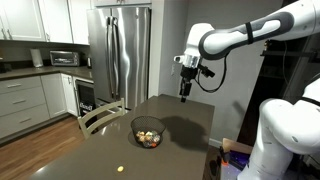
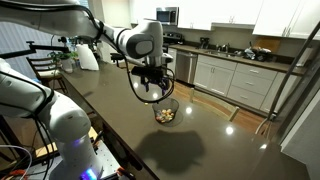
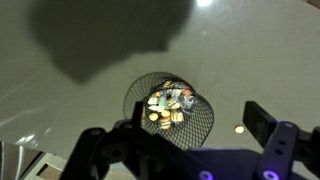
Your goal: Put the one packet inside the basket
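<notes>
The dark wire-mesh basket (image 3: 200,125) stands on the dark table and holds a heap of mixed packets; it shows in both exterior views (image 1: 147,132) (image 2: 166,114). The one packet (image 3: 239,129) is a tiny pale-yellow speck lying on the table beside the basket, apart from it; it also shows in an exterior view (image 1: 122,168). My gripper (image 3: 197,115) is open and empty, well above the table, with the basket below between its fingers. It hangs in both exterior views (image 1: 185,95) (image 2: 152,90).
The dark glossy table (image 1: 180,120) reflects ceiling lights. A wooden chair (image 1: 100,118) stands at its far end. A steel fridge (image 1: 120,55) and kitchen cabinets are behind. White robot parts (image 1: 285,135) stand at the table's near side.
</notes>
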### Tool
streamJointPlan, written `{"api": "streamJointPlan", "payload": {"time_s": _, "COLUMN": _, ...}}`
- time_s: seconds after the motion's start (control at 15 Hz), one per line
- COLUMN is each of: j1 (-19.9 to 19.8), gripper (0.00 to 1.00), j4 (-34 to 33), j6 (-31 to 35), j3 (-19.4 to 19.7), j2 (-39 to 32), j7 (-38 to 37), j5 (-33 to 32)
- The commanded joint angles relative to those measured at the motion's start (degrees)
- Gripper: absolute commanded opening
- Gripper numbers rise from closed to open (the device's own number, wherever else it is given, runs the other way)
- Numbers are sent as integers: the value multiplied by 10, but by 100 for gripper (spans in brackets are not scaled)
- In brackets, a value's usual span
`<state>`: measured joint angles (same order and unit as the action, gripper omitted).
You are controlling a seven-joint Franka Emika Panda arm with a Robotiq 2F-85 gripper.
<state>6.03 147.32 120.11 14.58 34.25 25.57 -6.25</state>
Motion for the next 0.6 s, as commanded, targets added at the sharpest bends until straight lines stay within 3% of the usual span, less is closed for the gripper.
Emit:
{"api": "streamJointPlan", "payload": {"time_s": 0.0, "j1": 21, "gripper": 100, "j4": -73, "j6": 7, "j3": -27, "j2": -110, "j7": 21, "j5": 41}}
{"api": "streamJointPlan", "payload": {"time_s": 0.53, "j1": 55, "gripper": 100, "j4": -223, "j6": -16, "j3": -130, "j2": -324, "j7": 37, "j5": 109}}
